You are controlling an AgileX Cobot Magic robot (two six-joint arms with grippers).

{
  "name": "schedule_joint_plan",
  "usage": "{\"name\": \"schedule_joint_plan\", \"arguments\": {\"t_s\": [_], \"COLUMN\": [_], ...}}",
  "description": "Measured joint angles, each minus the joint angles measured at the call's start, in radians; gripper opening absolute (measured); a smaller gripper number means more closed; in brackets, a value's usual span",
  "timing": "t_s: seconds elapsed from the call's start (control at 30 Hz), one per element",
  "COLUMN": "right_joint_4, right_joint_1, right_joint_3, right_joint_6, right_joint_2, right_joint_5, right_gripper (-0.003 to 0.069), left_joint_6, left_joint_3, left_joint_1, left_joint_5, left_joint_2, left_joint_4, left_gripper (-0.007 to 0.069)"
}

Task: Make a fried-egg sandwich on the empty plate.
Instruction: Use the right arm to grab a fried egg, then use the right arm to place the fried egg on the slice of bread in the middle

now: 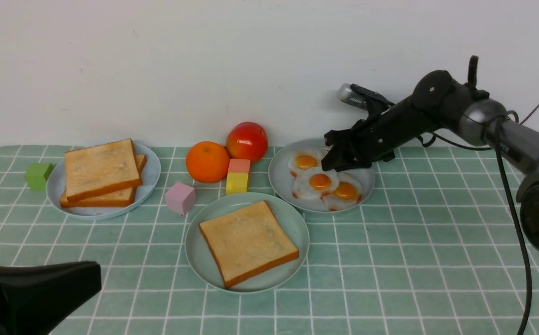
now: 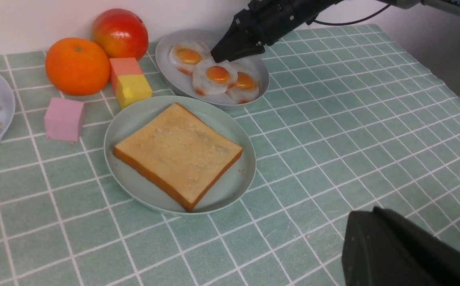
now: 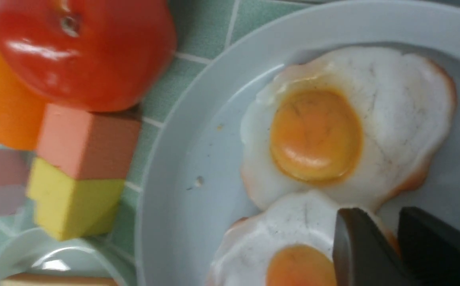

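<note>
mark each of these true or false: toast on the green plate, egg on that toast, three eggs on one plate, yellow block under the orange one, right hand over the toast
The green plate holds one slice of toast. True.
A fried egg lies on that toast. False: its top is bare.
Three eggs share one grey plate. True.
The yellow block sits under the fruit. False: it is beside the orange-red block, in front of the fruit.
The right hand is over the toast. False: it is at the eggs.
</note>
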Motion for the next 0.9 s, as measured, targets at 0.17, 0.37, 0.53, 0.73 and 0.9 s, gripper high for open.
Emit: {"name": "schedule_joint_plan", "arguments": {"t_s": [0.17, 0.37, 0.53, 0.73, 0.9], "right_joint_4": [0.066, 0.063, 0.06, 0.041, 0.11], "right_joint_1": [-0.02, -0.045, -0.052, -0.015, 0.064], "right_joint_3": [0.001, 0.003, 0.003, 0.1, 0.349], "right_joint_6": [-0.008, -0.02, -0.022, -0.026, -0.105], "right_joint_2": [-0.035, -0.129, -0.213, -0.357, -0.496], "right_joint_5": [0.077, 0.167, 0.236, 0.253, 0.248], "right_gripper": [0.0074, 0.0074, 0.0074, 0.0074, 0.0074], "left_joint_6": [0.0, 0.0, 0.0, 0.0, 0.0], "left_joint_3": [0.0, 0.0, 0.0, 0.001, 0.002], "left_joint_1": [0.0, 0.0, 0.0, 0.0, 0.0], "left_joint_5": [0.012, 0.017, 0.017, 0.032, 0.038], "left_joint_2": [0.0, 0.0, 0.0, -0.001, -0.001], "left_joint_4": [0.021, 0.111, 0.192, 0.275, 0.282], "left_gripper": [-0.0003, -0.0001, 0.0001, 0.0004, 0.0008]}}
